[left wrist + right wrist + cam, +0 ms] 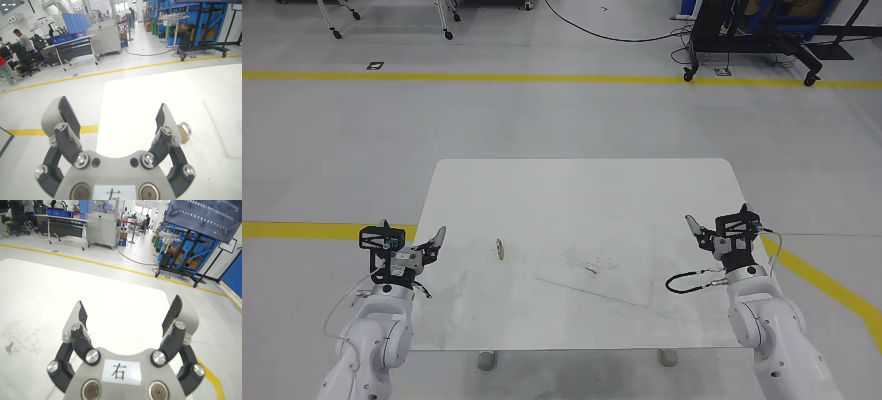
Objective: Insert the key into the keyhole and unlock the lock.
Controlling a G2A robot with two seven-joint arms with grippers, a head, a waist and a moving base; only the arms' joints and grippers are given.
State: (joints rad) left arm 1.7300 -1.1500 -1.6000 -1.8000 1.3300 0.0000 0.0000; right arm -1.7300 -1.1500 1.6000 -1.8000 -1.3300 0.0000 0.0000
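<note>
White table (582,190), workshop floor behind. Left claw (113,113) wide open, empty; padlock (183,133) just beside one finger. Right claw (128,309) likewise open, empty; key (8,347) lies flat, well apart, on side facing left claw. We judge: pinch key head, leave blade free.

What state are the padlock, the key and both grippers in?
padlock: on the table, shackle looks shut, no key inserted.
key: lying loose on the mat, unheld.
left gripper: open, empty.
right gripper: open, empty.
</note>
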